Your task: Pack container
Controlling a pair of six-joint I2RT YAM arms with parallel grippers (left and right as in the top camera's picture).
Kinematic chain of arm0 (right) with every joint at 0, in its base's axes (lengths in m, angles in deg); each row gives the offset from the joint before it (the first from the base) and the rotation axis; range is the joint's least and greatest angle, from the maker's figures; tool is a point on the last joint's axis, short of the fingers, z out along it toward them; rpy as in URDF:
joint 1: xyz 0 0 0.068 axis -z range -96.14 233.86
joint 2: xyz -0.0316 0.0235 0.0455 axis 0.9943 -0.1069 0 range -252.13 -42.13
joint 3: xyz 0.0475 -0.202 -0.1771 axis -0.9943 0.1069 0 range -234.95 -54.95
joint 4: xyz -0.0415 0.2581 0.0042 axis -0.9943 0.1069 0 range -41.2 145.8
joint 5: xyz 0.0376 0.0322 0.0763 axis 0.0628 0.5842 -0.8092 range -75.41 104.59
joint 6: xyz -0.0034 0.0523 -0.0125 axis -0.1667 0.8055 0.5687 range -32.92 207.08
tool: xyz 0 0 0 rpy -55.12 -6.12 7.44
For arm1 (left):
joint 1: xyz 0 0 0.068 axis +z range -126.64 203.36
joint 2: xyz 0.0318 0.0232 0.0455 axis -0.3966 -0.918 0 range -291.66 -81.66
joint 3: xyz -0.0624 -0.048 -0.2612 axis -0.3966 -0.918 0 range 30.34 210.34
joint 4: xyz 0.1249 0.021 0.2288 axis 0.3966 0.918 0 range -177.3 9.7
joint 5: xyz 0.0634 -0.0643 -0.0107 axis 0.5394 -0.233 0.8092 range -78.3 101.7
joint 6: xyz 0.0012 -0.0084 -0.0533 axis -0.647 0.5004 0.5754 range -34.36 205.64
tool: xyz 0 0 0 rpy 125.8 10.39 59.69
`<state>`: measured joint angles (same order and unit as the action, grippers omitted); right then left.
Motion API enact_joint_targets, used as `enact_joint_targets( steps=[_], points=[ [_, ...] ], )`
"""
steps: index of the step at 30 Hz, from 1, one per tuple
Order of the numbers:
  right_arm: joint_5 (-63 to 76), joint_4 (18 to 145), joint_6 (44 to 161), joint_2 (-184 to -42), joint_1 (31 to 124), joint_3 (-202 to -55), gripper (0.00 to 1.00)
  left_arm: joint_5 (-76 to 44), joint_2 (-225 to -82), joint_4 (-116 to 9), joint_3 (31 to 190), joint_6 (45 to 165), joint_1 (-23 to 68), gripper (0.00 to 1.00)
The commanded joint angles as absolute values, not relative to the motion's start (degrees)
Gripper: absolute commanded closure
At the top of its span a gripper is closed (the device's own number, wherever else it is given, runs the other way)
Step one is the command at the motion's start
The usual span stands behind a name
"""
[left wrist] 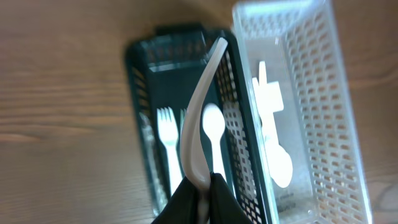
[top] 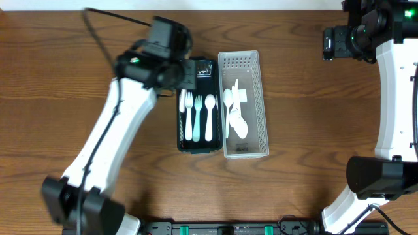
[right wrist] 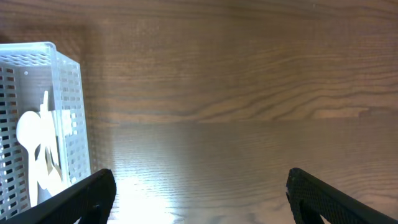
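The left end effector (left wrist: 200,186) is clamped shut on the broad end of a white plastic utensil (left wrist: 200,112); the thin handle slants up and away above the dark tray (top: 199,148); whether this piece is a spoon or a knife I cannot tell. In the overhead view this arm hangs over the far end of the tray, and the held piece is partly hidden beneath it. Two forks (top: 189,112) and a spoon (top: 209,112) lie side by side in the tray, handles pointing toward the near edge of the desk (top: 65,65). A white basket (top: 264,98) stands just beside the tray on its right, long sides parallel and touching or nearly so; a loose heap of white cutlery (top: 235,114) lies in it, spoons among them. The right end effector (right wrist: 200,177) hovers over bare wood well to the right of the basket; its fingers (right wrist: 87,199) are spread wide with nothing between them.
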<state>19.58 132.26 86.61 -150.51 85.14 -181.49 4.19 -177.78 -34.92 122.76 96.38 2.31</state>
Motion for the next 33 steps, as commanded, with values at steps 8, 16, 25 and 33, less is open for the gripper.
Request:
enact_joint_targets(
  steps=[8,16,25,33],
  points=[
    [20.1,131.1,87.2,-151.9,85.3,-176.0,0.08,4.6,-193.3,-35.2,122.5,98.2,-0.8,0.94],
    [20.1,129.0,87.0,-151.9,85.3,-174.7,0.05,4.6,-196.4,-35.3,122.5,98.2,-0.8,0.32],
    [18.6,123.3,86.0,-151.9,85.3,-174.7,0.06,12.5,-188.7,-38.0,123.8,85.5,-0.8,0.32],
    [12.2,106.4,82.8,-152.0,84.3,-174.7,0.07,28.8,-177.5,-51.7,124.0,76.4,2.0,0.05]
  ],
)
